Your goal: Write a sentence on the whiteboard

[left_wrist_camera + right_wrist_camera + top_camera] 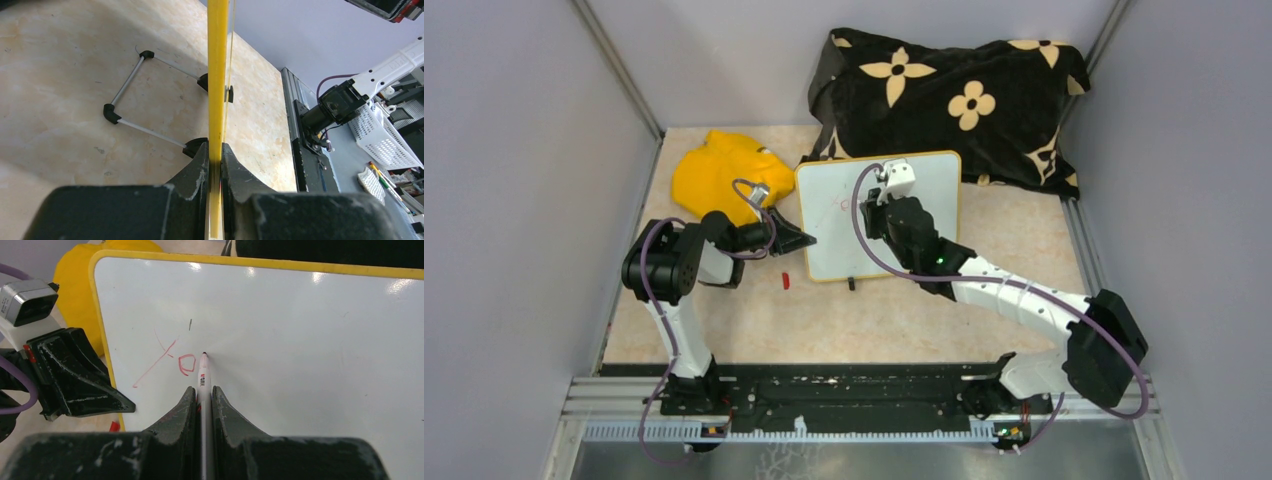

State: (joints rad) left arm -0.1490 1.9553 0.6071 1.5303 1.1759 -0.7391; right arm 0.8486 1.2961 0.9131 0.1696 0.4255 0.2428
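Now writing: right gripper clamps marker, tip on whiteboard.
Started sentence sits just left of my tip; left gripper pinches whiteboard edge.

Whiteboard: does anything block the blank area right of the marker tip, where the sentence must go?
Nothing visible does. The marker tip sits beside the red writing, and the whiteboard to its right is bare. The left jaws clamp the left rim, clear of it.

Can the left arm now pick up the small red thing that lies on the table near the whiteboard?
Probably not at once. The left tool is shut on the whiteboard edge, so it must let go first. The small red thing lies close by with nothing over it.
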